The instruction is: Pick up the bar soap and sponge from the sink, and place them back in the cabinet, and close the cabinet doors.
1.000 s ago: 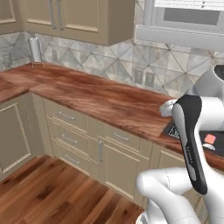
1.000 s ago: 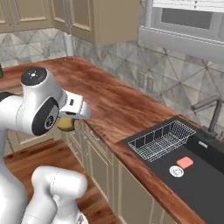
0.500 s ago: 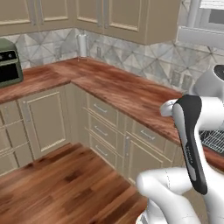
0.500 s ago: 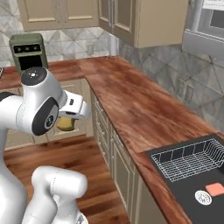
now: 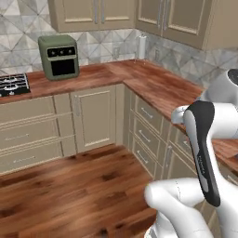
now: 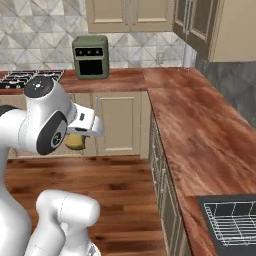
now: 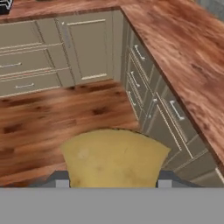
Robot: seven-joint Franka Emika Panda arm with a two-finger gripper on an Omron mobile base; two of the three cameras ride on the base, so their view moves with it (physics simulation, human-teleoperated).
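Base swung left, sink (image 6: 235,227) now at edge | toaster oven (image 5: 59,56) in view | jaws gripping sponge (image 7: 113,157)

The arm (image 5: 204,153) is glossy white, built of thick rounded links that swell into bulbous joints. One link carries a long black panel (image 5: 202,148) with rounded ends running down its length, with a line of small pale lettering on it, too small to read. In the right base view a large round joint housing (image 6: 46,125) has a dark grey circular face, and above it sits a black round cap (image 6: 42,87) with small light marks. A short white block (image 6: 86,123) with a small dark patch juts from that housing. No cables or screws can be made out.
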